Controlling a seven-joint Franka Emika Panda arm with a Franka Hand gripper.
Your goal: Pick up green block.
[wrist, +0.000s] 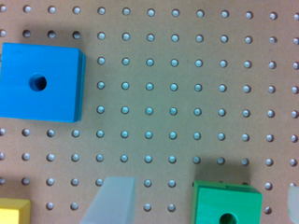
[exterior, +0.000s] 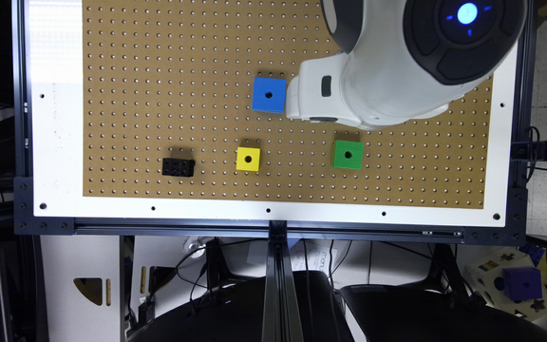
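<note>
**Hand above pegboard, green block untouched**

Exterior view: brown pegboard (exterior: 159, 71) sits in a white frame on the desk. Arm (exterior: 416, 52) comes in from the top of the view's right; its white hand (exterior: 302, 102) hangs over the board just beside the blue block (exterior: 269, 94), on that block's right in this view. Green block (exterior: 348, 154) rests flat on the board, below the hand & a bit to the view's right, apart from it, round hole in its top face. Yellow block (exterior: 248, 158) lies to the view's left of the green one, well apart; black brick (exterior: 178, 167) further left again.

Wrist view: green block (wrist: 227, 204) at the frame edge, partly cut off, hole visible. Blue block (wrist: 41, 82) & a corner of the yellow block (wrist: 14, 211) also show. One pale blurred finger (wrist: 112, 200) shows beside the green block, not touching it; a sliver of a second one on the block's other side at the frame edge. Hand spread wide, holding nothing.
</note>
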